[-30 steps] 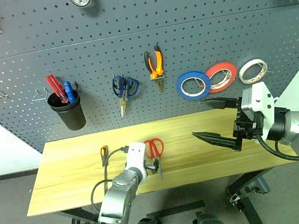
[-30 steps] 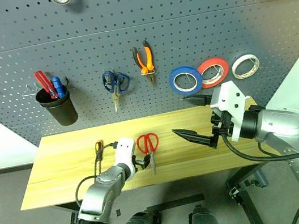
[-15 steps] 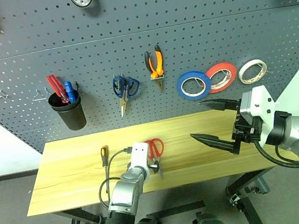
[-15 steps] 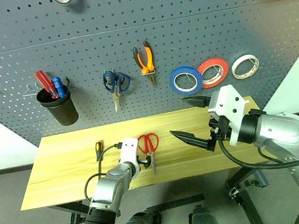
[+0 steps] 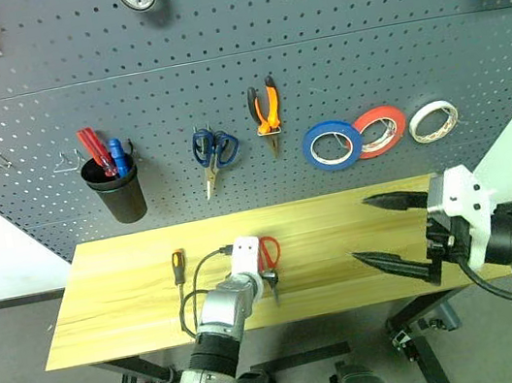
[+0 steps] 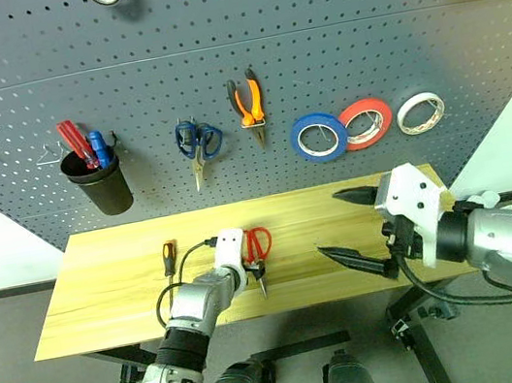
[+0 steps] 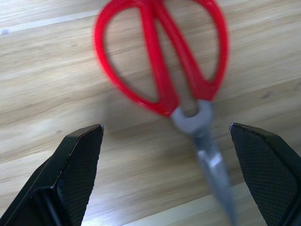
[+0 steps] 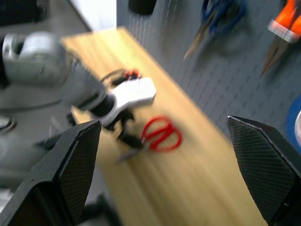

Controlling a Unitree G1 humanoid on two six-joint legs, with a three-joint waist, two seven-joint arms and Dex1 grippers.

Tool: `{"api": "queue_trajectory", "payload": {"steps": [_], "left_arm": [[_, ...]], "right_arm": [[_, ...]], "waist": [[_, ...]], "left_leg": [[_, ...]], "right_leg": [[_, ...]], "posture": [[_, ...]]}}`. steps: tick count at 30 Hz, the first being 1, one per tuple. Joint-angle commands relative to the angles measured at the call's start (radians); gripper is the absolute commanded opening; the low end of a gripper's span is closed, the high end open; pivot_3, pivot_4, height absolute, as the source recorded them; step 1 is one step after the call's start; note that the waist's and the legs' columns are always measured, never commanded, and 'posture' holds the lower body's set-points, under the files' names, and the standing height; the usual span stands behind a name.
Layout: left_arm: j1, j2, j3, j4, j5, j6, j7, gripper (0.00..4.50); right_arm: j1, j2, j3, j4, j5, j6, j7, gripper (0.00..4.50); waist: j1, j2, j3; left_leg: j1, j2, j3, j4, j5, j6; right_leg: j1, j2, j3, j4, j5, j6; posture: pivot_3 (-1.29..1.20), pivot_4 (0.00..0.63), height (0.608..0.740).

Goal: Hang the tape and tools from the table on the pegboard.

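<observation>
Hovering low over the tabletop (image 5: 117,303), the left pincer (image 7: 169,181) was wide open and held nothing. The red-handled scissors (image 7: 162,70) lay flat on the wood just ahead of it, handles away from the pincer. Their steel blades ran back toward the pincer, closer to one finger than to the other, and neither finger (image 7: 77,165) touched them. The small orange-handled screwdriver (image 5: 178,264) lay on the tabletop to the left of this pincer, near it but apart.

The right pincer (image 5: 390,228) was open too and gripped nothing. It hung above the right part of the tabletop, well apart from the scissors, with its fingers pointing toward the left pincer.

On the pegboard (image 5: 363,65) behind both pincers, the blue tape (image 5: 331,146) was already hanging, up and slightly left of the right pincer, with a red roll (image 5: 380,130) touching it and a white roll (image 5: 432,121) further right. The orange-and-black pliers (image 5: 265,111) hung higher, between the two pincers. Blue-handled scissors (image 5: 213,151) hung left of the pliers, almost straight above the left pincer, and a black cup (image 5: 117,191) with tools hung further left.
</observation>
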Motion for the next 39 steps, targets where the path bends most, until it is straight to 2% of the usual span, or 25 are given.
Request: {"api": "queue_trajectory", "payload": {"steps": [1,13,22,39], "left_arm": [[-0.014,-0.030,0.010,-0.003,-0.008,0.010,0.014,4.50],[-0.025,-0.093,0.050,0.041,-0.008,0.038,0.074,4.50],[-0.030,-0.111,0.065,0.105,-0.016,0.034,0.120,4.50],[-0.077,-0.143,0.096,0.236,-0.048,-0.017,0.243,4.50]], "right_arm": [[0.034,-0.032,-0.025,-0.025,-0.040,-0.024,0.026,4.46],[0.018,-0.010,0.023,-0.009,-0.069,-0.043,0.015,4.46],[0.013,0.010,0.045,-0.031,-0.075,-0.039,-0.013,4.46],[-0.016,0.033,0.098,-0.064,-0.068,-0.022,-0.080,4.46]], "waist": [[0.000,0.000,0.000],[0.001,-0.006,0.005],[0.003,-0.005,0.006],[-0.001,-0.005,0.007]], "left_leg": [[0.000,0.000,0.000,0.000,0.000,0.000],[0.000,0.000,0.000,-0.001,-0.001,0.001],[-0.001,0.000,0.000,0.000,-0.004,0.003],[0.000,0.000,0.000,0.000,-0.006,0.001]], "right_leg": [[0.001,0.000,0.000,0.000,0.000,0.000],[0.001,0.000,0.000,-0.005,0.001,0.002],[0.001,0.000,0.000,-0.012,0.002,0.004],[0.002,0.000,0.000,-0.012,0.003,0.005]], "posture": [[-0.08,0.115,0.740],[-0.08,0.120,0.740],[-0.09,0.123,0.740],[-0.10,0.130,0.740]]}}
